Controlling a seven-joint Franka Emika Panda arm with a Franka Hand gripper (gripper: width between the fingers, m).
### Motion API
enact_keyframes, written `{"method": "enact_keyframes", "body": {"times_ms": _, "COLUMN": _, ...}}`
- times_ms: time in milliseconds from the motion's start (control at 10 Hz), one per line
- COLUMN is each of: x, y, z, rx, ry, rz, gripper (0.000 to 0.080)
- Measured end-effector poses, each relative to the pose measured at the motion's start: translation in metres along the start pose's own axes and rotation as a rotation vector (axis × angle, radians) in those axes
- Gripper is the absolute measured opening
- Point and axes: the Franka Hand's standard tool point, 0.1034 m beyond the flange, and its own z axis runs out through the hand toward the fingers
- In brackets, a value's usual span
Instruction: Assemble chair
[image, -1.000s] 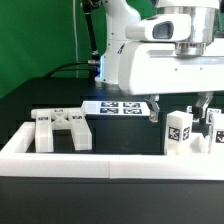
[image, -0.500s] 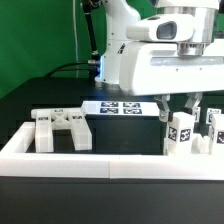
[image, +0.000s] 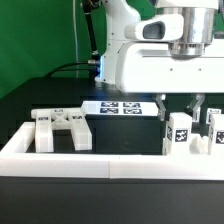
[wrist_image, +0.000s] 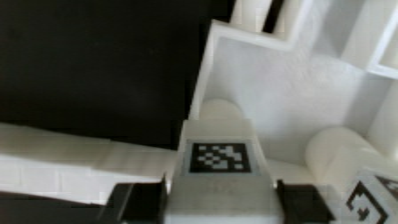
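While gripper (image: 181, 108) clamps tagged block (image: 178, 133), second block (image: 215, 126) beside, wall (image: 100, 160) near

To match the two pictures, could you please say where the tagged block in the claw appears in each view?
Exterior view: tagged block at the exterior view's right, behind the border wall.
Wrist view: tagged block mid-frame, inside the claw.
Shared landmark: the neighbouring tagged piece beside it.
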Motion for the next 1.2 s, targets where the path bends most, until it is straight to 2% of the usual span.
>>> {"method": "enact_keyframes", "body": {"times_ms": 200, "x": 0.0, "y": -0.001, "z": 0.0, "rx": 0.007, "ry": 0.0, "rz": 0.244, "gripper": 0.0289}}
{"method": "enact_keyframes", "body": {"times_ms": 700, "x": -0.008, "y": -0.004, "z": 0.001, "rx": 0.004, "ry": -0.043, "rz": 0.467, "gripper": 0.0293}}
{"method": "enact_keyframes", "body": {"times_ms": 900, "x": -0.008, "y": -0.004, "z": 0.0, "rx": 0.004, "ry": -0.042, "rz": 0.465, "gripper": 0.0604}}
{"method": "enact_keyframes", "body": {"times_ms": 1000, "x": -0.006, "y": -0.005, "z": -0.008, "rx": 0.009, "ry": -0.034, "rz": 0.459, "gripper": 0.0635}}
{"method": "enact_keyframes", "body": {"times_ms": 1200, "x": -0.014, "y": -0.008, "z": -0.016, "rx": 0.016, "ry": -0.003, "rz": 0.451, "gripper": 0.0647}}
